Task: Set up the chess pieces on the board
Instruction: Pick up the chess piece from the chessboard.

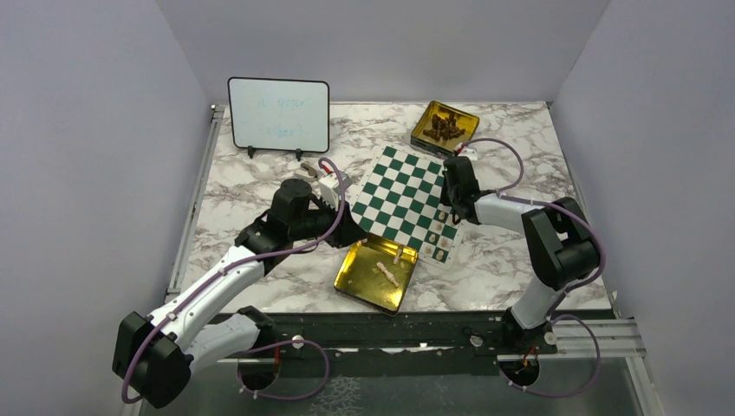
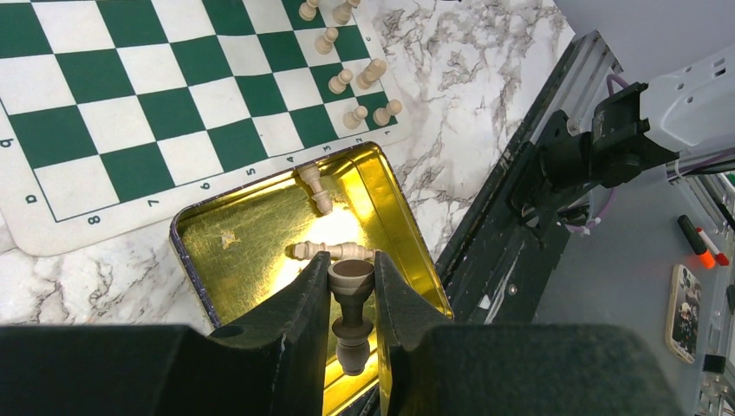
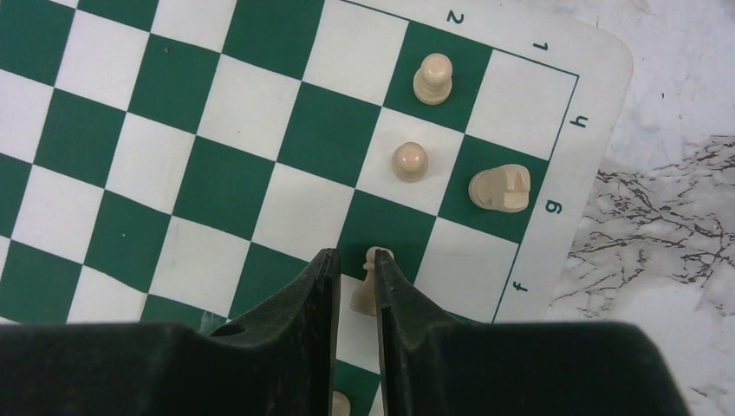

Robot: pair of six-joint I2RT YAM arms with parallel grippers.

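Observation:
The green and white board (image 1: 403,195) lies mid-table. My left gripper (image 1: 348,229) (image 2: 352,276) is shut on a chess piece (image 2: 352,303), base up and dark brown in the shadow, above the near gold tin (image 1: 347,282) (image 2: 386,204). Two cream pieces (image 2: 316,186) (image 2: 334,251) lie in that tin. My right gripper (image 1: 451,215) (image 3: 356,260) hovers over the board's (image 3: 217,130) right edge. Its fingers stand narrowly apart round a cream pawn (image 3: 366,293) lying on its side on the board, with a gap on the left side. Cream pieces (image 3: 432,78) (image 3: 409,161) (image 3: 501,189) stand nearby.
A second gold tin (image 1: 425,117) at the back right holds dark pieces. A black-framed whiteboard (image 1: 278,115) stands at the back left. Several cream pieces (image 2: 357,76) stand on the board's corner nearest the tin. A black rail (image 1: 416,334) runs along the table's near edge.

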